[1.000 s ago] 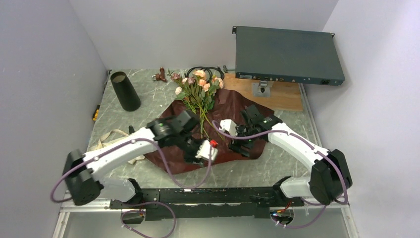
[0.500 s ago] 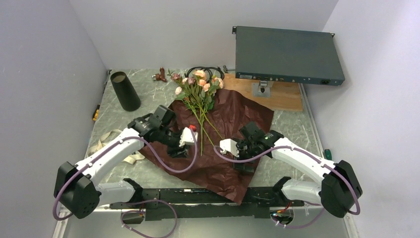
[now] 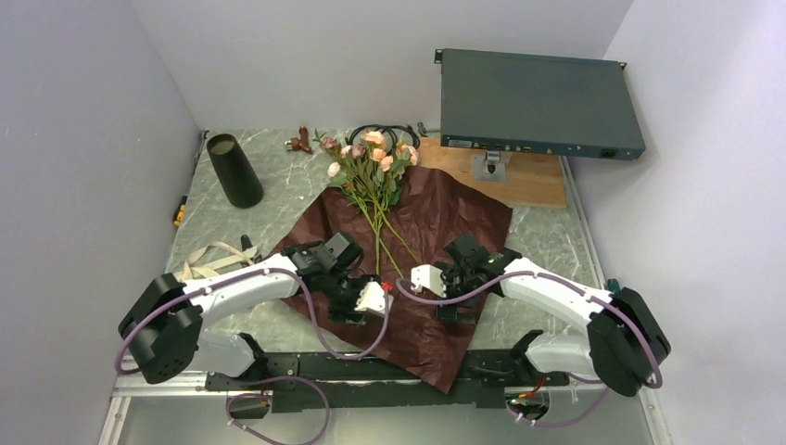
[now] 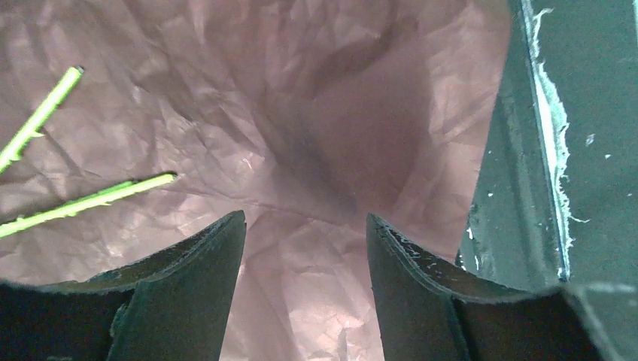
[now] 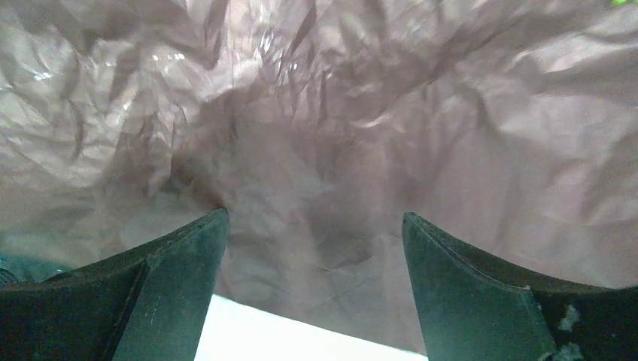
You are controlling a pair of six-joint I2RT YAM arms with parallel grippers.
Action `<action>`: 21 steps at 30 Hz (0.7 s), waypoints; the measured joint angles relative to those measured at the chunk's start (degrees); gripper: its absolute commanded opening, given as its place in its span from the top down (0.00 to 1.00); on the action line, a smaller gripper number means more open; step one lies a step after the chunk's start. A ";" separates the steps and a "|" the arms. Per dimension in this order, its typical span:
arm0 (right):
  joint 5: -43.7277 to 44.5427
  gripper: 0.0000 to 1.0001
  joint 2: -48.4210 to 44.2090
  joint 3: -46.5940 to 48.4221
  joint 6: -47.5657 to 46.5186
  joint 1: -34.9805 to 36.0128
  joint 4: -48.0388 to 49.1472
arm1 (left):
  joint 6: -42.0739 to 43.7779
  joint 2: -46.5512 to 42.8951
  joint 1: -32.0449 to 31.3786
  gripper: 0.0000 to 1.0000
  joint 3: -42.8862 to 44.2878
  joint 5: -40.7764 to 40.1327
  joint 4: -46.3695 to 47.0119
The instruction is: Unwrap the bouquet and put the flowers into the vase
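The bouquet is unwrapped: its crinkled maroon paper [image 3: 445, 209] lies spread flat on the table. The flowers [image 3: 371, 158], pink and peach roses, rest on the paper's far part, their thin green stems [image 3: 378, 243] pointing toward me. Two stem ends [image 4: 98, 199] show at the left of the left wrist view. The dark vase [image 3: 234, 170] stands upright at the far left, apart from everything. My left gripper [image 3: 352, 309] [image 4: 305, 218] hovers open over the paper's near left part. My right gripper [image 3: 456, 311] [image 5: 316, 214] is open over the near right part. Neither holds anything.
A beige ribbon [image 3: 211, 261] lies loose on the table left of the paper. At the far right a black rack unit [image 3: 538, 102] sits over a wooden board [image 3: 533, 181]. A coiled black cable [image 3: 380, 135] lies behind the roses. The paper's near corner [image 3: 443, 366] overhangs the front rail.
The paper has been spread toward the near edge, its corner now over the front rail. Both grippers moved nearer me and their jaws widened. The flowers stayed put.
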 measured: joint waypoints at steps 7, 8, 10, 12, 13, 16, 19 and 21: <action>1.38 0.13 5.40 -1.42 -1.33 0.00 1.22 | 1.40 3.63 -0.04 0.32 -2.03 -3.21 0.37; 1.40 0.13 5.60 -1.31 -1.49 0.00 1.14 | 1.97 3.63 0.28 0.33 -2.95 -3.56 0.28; 1.49 0.13 5.86 -1.07 -1.81 0.00 0.90 | 2.60 3.63 1.36 0.32 -4.72 -3.87 -0.11; 1.66 0.13 6.25 -0.76 -2.27 0.09 0.52 | 3.19 3.63 3.32 0.32 -5.68 -4.07 -1.31; 1.73 0.14 6.40 -0.66 -2.54 0.13 0.37 | 3.63 3.61 4.37 0.32 -5.79 -3.82 -1.97; 2.05 0.14 6.88 -0.22 -3.93 0.26 -0.50 | 4.81 3.06 6.38 0.32 -5.79 -3.96 -3.98; 2.34 0.14 6.99 -0.04 -5.20 0.26 -1.46 | 5.92 1.11 7.39 0.32 -5.84 -4.46 -7.26; 2.60 0.14 6.99 0.02 -5.77 0.26 -2.21 | 6.43 -0.81 8.72 0.32 -5.84 -4.44 -9.66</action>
